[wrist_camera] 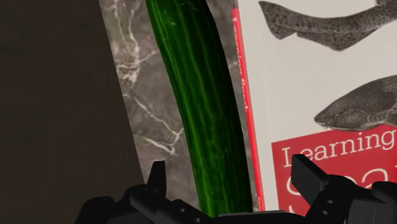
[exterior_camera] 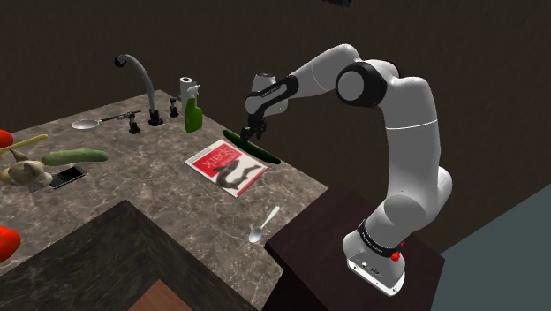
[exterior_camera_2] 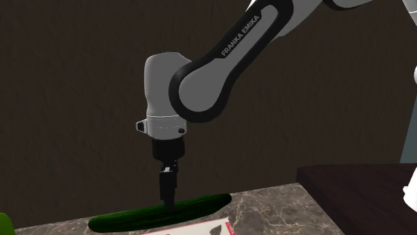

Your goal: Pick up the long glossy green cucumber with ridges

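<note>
Presently, the all-black two-finger gripper (wrist_camera: 229, 170) stands wide, its 2 fingers (wrist_camera: 156, 178) straddling the long glossy green ridged cucumber (wrist_camera: 197, 95) without touching it. The cucumber lies flat on the grey marbled countertop (wrist_camera: 137, 95), just beside the red-and-white book printed with fish (wrist_camera: 305, 95), near the counter edge. Farther off stand 1 green spray bottle (exterior_camera: 192, 115) and 1 grey curved faucet (exterior_camera: 137, 71).
</note>
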Controlling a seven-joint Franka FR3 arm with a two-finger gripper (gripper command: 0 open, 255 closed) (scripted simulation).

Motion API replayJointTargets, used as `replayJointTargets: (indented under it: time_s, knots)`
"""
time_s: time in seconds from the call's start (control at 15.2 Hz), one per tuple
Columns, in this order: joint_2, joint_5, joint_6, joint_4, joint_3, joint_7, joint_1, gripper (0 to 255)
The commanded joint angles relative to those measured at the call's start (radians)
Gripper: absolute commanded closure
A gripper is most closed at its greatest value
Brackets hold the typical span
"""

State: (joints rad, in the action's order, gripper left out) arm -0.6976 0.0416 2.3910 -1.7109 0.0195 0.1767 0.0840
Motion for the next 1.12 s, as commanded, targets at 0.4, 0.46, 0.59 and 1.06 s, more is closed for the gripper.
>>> replayJointTargets:
  time_s: [0.4,0.46,0.59,1.06]
  knots:
    - [-0.077,0.000,0.047,0.030,0.001,0.006,0.006,0]
    - [-0.078,0.000,0.043,0.034,0.001,0.008,0.008,255]
    - [-0.085,0.000,0.042,0.042,0.001,0.008,0.007,255]
    - [-0.078,0.000,0.047,0.030,0.001,0.006,0.006,255]
